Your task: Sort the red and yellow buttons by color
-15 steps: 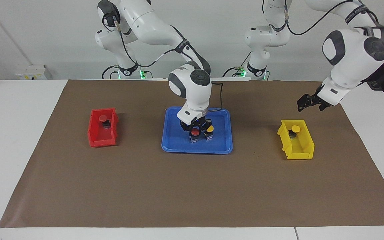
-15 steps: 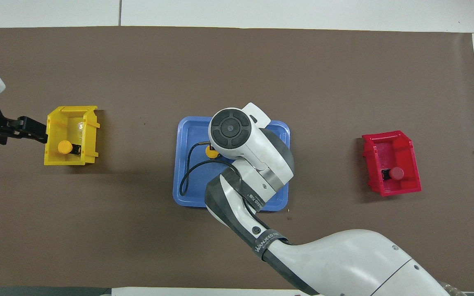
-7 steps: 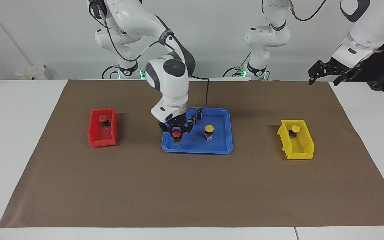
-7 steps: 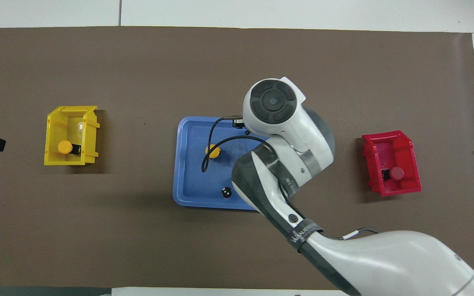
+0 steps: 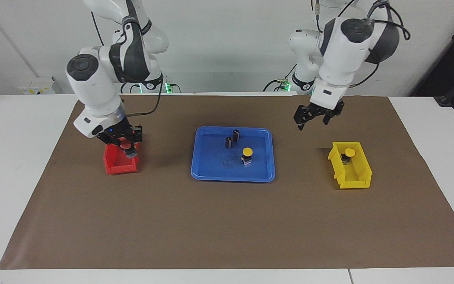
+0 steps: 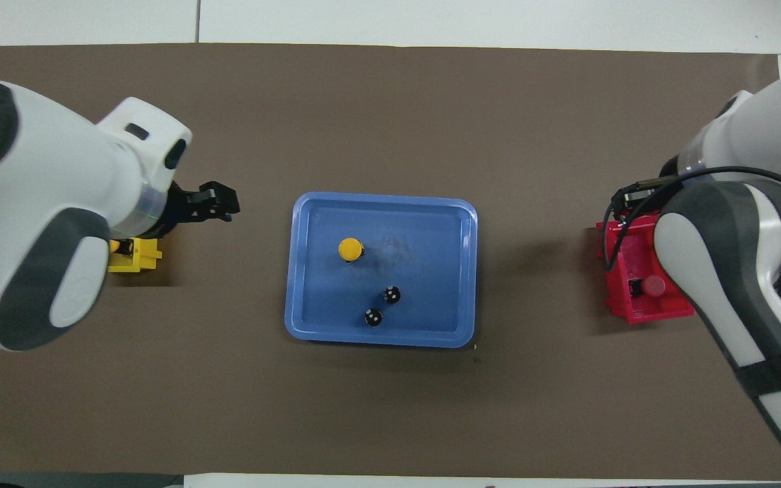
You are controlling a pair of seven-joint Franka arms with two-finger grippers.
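Note:
My right gripper (image 5: 126,146) is shut on a red button (image 5: 124,144) and holds it just over the red bin (image 5: 120,168). In the overhead view another red button (image 6: 653,286) lies in that red bin (image 6: 648,313), and the right arm hides the held one. A yellow button (image 5: 247,152) (image 6: 350,249) stands in the blue tray (image 5: 233,178) (image 6: 380,339). A second yellow button (image 5: 349,152) sits in the yellow bin (image 5: 355,179). My left gripper (image 5: 313,123) (image 6: 222,203) hangs open and empty over the mat between the tray and the yellow bin.
Two small black cylinders (image 5: 235,135) (image 5: 229,142) stand in the tray, nearer to the robots than the yellow button. From overhead the left arm covers most of the yellow bin (image 6: 134,261). A brown mat (image 5: 227,228) covers the table.
The right gripper lifted the red button out of the blue tray and carried it to over the red bin. The left arm swung in from the table's end toward the tray.

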